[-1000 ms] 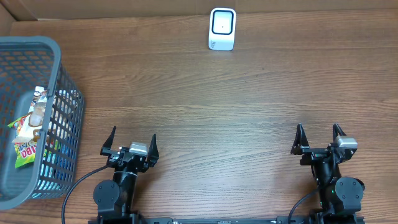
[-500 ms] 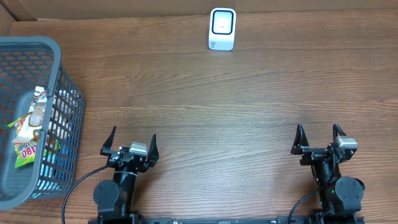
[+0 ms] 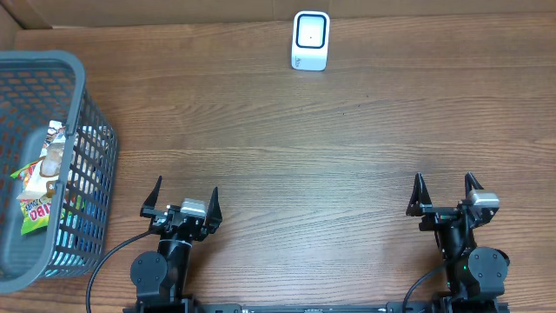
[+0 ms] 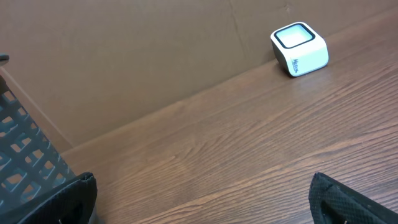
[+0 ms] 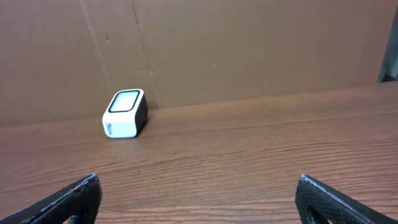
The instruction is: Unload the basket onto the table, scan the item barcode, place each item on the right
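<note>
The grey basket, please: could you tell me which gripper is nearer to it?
Left. The left gripper sits close beside the basket; the right gripper is far across the table.

White scanner point(image 3: 310, 40), grey basket point(image 3: 39, 61), seemingly green-yellow packets point(image 3: 35, 213)

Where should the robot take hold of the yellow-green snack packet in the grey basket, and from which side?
Probably the free edge of the yellow-green snack packet, from above with the left gripper, its fingers open. The packet lies inside the grey basket among other packets, and the mesh walls block any sideways approach.
</note>
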